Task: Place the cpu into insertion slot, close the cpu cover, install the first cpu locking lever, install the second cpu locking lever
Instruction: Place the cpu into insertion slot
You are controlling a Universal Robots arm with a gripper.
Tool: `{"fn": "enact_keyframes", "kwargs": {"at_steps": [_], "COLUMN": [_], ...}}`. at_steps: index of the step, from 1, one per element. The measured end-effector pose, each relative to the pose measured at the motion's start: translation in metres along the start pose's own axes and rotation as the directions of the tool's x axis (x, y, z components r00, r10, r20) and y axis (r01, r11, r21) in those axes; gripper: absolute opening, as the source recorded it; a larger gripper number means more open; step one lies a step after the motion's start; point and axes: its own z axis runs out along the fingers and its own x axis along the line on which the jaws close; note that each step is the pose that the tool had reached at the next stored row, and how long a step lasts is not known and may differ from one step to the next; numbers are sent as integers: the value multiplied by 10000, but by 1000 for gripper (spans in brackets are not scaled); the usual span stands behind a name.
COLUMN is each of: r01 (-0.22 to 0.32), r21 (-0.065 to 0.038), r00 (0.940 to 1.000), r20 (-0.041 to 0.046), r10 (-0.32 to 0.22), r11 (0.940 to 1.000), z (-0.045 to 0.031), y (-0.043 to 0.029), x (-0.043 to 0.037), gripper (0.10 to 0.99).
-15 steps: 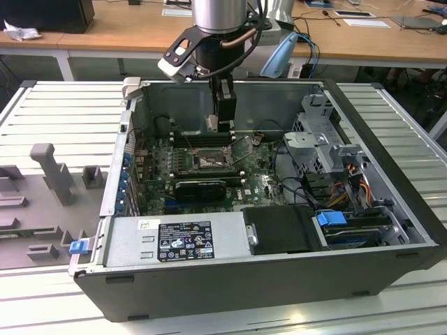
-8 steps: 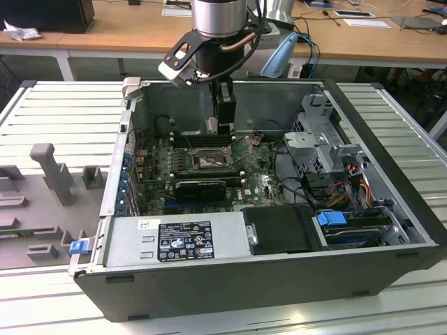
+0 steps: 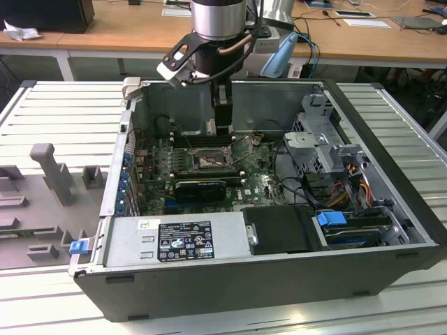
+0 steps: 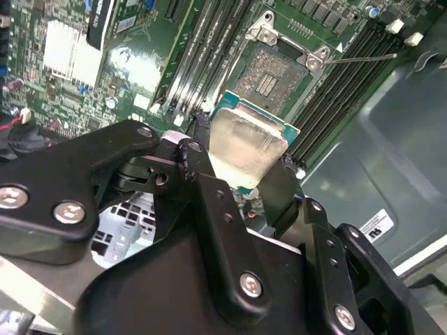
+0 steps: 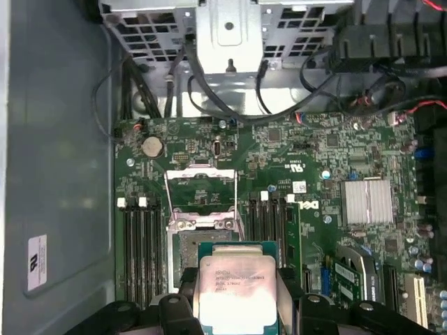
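Observation:
My gripper (image 4: pixel 244 150) is shut on the cpu (image 4: pixel 246 143), a flat square chip with a silvery face and green rim, pinched at two opposite edges by the black fingers (image 4: pixel 202 150). The cpu (image 5: pixel 234 287) hangs above the motherboard, just beside the insertion slot (image 4: pixel 276 75), whose brownish-gold contact field lies bare. The cpu cover (image 5: pixel 199 174) stands swung open on the drive cage side of the insertion slot (image 5: pixel 183 244). A thin wire lever (image 4: pixel 363 58) sticks out beside the socket. In the exterior view the gripper (image 3: pixel 223 120) reaches down into the open computer case, above the insertion slot (image 3: pixel 209 162).
Long black memory slots (image 4: pixel 209 56) flank the socket on both sides. A black card (image 3: pixel 201 187) lies nearer the power supply (image 3: pixel 174 239). A drive cage (image 3: pixel 328 150) and cables fill the exterior view's right. The case wall (image 3: pixel 230 98) stands right behind the gripper.

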Motion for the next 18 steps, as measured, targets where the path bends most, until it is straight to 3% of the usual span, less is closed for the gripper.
{"fn": "enact_keyframes", "kwargs": {"at_steps": [3, 7, 13, 18], "r01": [20, 953, 986, 866], "r21": [-1, 11, 11, 14], "r00": [10000, 9954, 9951, 9962], "r20": [-1, -84, -88, -71], "r10": [-20, -953, -986, -866], "r11": [10000, 9954, 9951, 9962], "z": [77, 167, 253, 394], "y": [-7, -15, -22, -52], "x": [-1, -3, -4, 40], "gripper": [529, 529, 529, 529]}}
